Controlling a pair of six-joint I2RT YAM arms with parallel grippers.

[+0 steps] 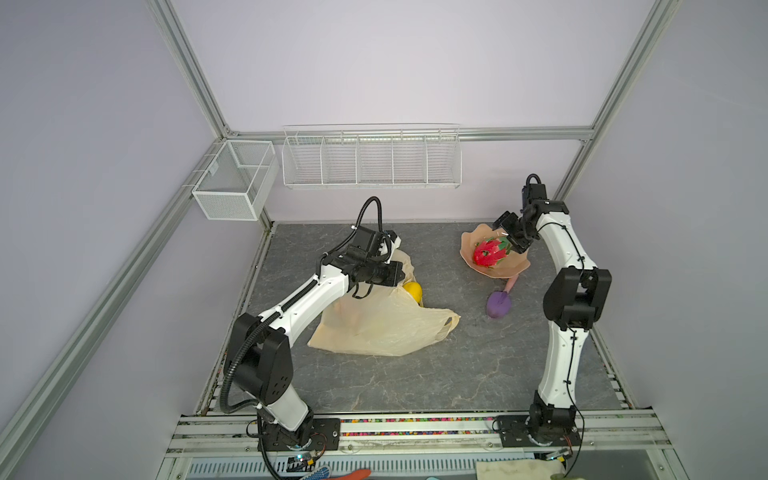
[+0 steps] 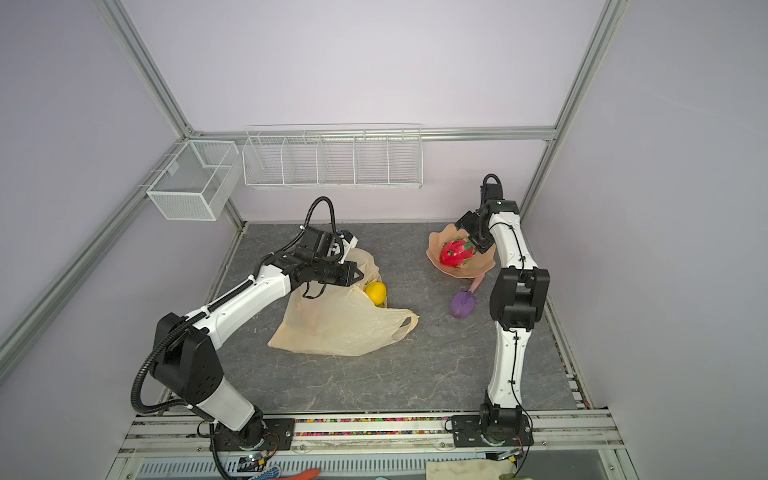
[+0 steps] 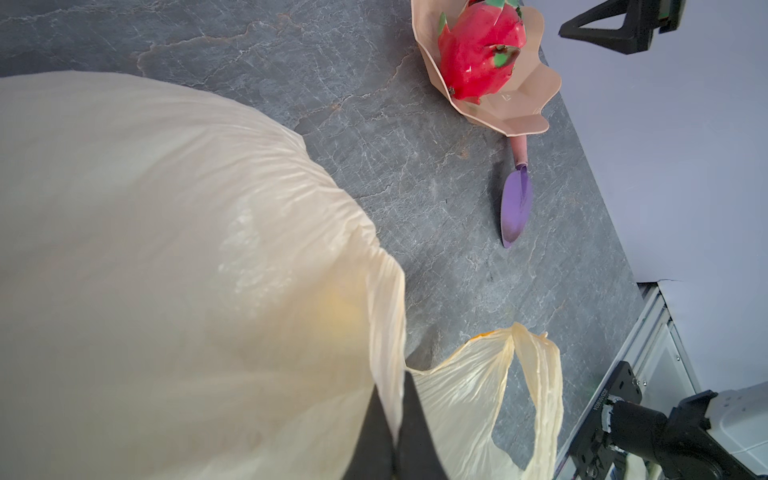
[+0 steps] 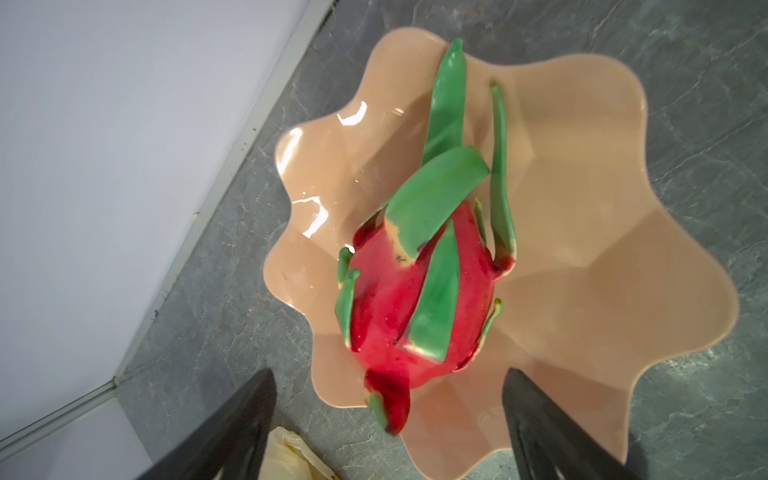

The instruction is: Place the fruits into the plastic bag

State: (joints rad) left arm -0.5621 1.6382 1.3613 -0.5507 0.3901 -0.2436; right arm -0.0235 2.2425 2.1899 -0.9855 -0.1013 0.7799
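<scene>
Fruit sits in two places on the table [image 1: 415,382]. We see a dragon fruit [image 1: 490,252], red with green scales, lying in a pink wavy dish [image 1: 505,272] at the far right corner. A yellow fruit [image 1: 412,291] sits at the mouth of the plastic bag [image 1: 374,328], which lies crumpled a little left of the table's middle, with one handle loop spread flat toward the right edge. (Through the film the left wrist view gives us only a yellow glow, so we cannot tell how far inside that fruit is.)

The left gripper [image 3: 394,390] is pressed together on the bag's rim. A fold of film is caught between its two black fingers [image 3: 374,440], and in both top views that rim stands raised off the table just beside the yellow fruit. The right gripper [image 4: 388,374] hangs over the dish with its jaws wide apart, one finger to each side of the dragon fruit's narrow end in the right wrist view. It is clamped on nothing, and we cannot tell whether either finger touches the fruit.

A purple scoop [image 1: 498,307] lies on the table just in front of the dish, toward the near edge, its pink handle reaching the dish's rim. The bag and the dish are well apart.
</scene>
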